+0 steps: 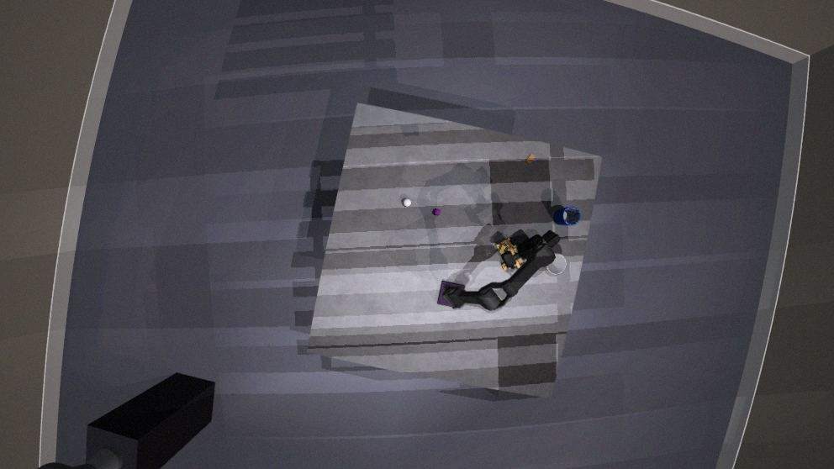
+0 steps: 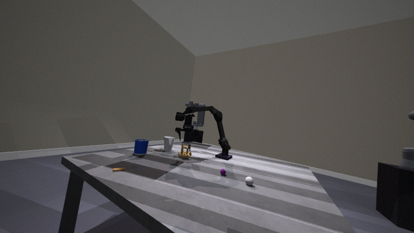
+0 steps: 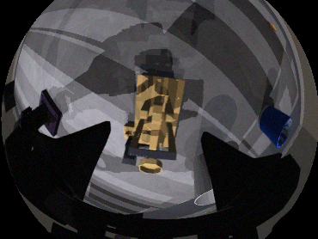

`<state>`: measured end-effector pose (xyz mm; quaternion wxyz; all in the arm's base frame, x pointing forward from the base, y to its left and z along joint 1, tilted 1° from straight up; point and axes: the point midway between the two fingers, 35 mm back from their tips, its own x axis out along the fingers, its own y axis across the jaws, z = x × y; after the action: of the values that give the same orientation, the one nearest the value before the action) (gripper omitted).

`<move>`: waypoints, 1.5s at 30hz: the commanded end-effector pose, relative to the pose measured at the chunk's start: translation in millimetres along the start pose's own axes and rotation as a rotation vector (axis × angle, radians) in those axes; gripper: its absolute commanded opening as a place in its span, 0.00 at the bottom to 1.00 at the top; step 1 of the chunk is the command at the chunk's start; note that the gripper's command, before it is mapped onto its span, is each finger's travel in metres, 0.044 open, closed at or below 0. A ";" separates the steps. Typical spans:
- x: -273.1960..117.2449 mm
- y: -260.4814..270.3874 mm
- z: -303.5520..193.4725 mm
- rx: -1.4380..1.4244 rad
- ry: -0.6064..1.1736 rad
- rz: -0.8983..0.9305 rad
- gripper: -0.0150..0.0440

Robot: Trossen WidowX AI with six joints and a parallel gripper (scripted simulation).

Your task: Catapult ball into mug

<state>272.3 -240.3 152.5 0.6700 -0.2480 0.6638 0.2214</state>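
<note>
The hand (image 2: 185, 136) (image 3: 157, 131) hung wide open and unladen above the yellow catapult (image 1: 506, 245) (image 2: 184, 153) (image 3: 159, 112) on the worktop (image 1: 396, 233) (image 2: 202, 188), while the blue mug (image 1: 567, 215) (image 2: 141, 146) (image 3: 275, 125) stood upright near the white mug (image 1: 556, 264) (image 2: 168, 143) (image 3: 205, 198).

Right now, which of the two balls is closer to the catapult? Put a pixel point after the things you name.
The purple ball (image 1: 436, 212) (image 2: 223, 172). It lies between the white ball (image 1: 407, 202) (image 2: 249, 181) and the catapult (image 1: 506, 245) (image 2: 184, 154) (image 3: 158, 112); the white one is farther off.

blue mug (image 1: 559, 216) (image 2: 140, 147) (image 3: 273, 124), purple ball (image 1: 436, 212) (image 2: 223, 172), tan catapult (image 1: 506, 245) (image 2: 184, 154) (image 3: 158, 109), grey striped tabletop (image 1: 396, 233) (image 2: 208, 188)
</note>
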 end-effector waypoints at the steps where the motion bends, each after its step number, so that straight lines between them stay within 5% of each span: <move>1: -7.9 2.1 -0.8 0.004 -0.003 -0.013 1.00; 7: 37.1 1.2 -0.6 0.004 -0.003 -0.013 1.00; 45: 91.1 0.7 -0.5 0.004 -0.003 -0.013 1.00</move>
<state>273.3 -242.8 67.4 0.6724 -0.2506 0.6620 0.2164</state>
